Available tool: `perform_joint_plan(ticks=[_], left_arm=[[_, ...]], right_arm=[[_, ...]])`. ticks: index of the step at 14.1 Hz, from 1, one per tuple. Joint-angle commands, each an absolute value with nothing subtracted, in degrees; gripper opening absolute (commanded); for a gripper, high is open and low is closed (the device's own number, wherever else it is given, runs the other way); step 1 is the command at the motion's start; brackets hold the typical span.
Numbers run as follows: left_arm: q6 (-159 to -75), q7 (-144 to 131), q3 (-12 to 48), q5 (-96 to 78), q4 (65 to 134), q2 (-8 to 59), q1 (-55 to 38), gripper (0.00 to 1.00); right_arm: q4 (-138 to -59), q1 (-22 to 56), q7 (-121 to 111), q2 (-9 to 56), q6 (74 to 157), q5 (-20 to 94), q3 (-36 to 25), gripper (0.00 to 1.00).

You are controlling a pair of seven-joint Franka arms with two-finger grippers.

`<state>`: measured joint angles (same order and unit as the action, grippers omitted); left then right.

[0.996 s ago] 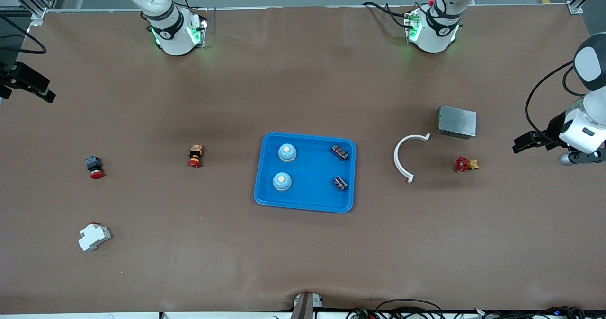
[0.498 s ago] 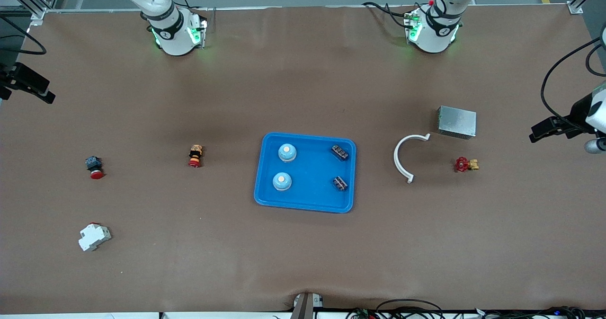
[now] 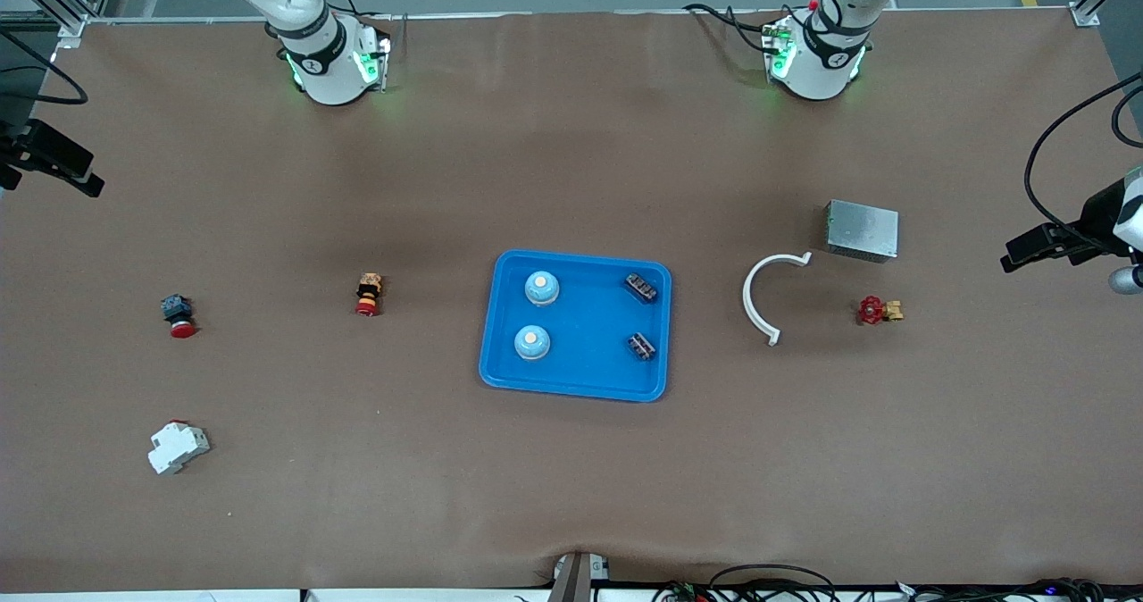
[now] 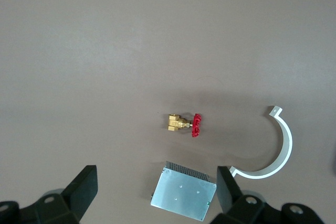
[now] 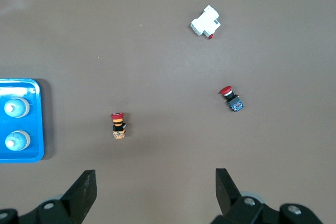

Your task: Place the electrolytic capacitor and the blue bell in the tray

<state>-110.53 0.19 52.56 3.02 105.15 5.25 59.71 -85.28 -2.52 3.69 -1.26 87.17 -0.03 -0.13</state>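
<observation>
The bright blue tray lies at the middle of the table. Two pale blue bells stand in it toward the right arm's end, also visible in the right wrist view with the tray. Two small dark electrolytic capacitors lie in it toward the left arm's end. My left gripper hangs open and empty high over the left arm's end of the table. My right gripper hangs open and empty over the right arm's end.
A grey metal box, a white curved clip and a red-handled brass valve lie toward the left arm's end. Two red push buttons and a white breaker lie toward the right arm's end.
The left arm has drawn back toward its end of the table, its gripper still open. The right arm and the things on the table have not moved.
</observation>
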Motion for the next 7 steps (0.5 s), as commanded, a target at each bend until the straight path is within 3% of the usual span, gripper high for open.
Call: perform_joint_plan(ticks=[1, 5, 7], left_arm=[[-109.4, 1.6, 52.7, 1.8, 104.2, 5.4, 60.2, 1.00], [-109.4, 1.7, 51.3, 1.8, 104.2, 5.4, 57.6, 1.00], [-109.3, 1.7, 38.7, 1.7, 104.4, 4.8, 44.7, 1.00]], right_arm=[[-85.9, -3.3, 3.9, -1.8, 87.8, 0.2, 0.4, 1.00], [-85.9, -3.1, 3.9, -1.7, 87.9, 0.2, 0.4, 1.00], [-86.0, -3.0, 4.0, -1.7, 88.1, 0.3, 0.5, 1.00]])
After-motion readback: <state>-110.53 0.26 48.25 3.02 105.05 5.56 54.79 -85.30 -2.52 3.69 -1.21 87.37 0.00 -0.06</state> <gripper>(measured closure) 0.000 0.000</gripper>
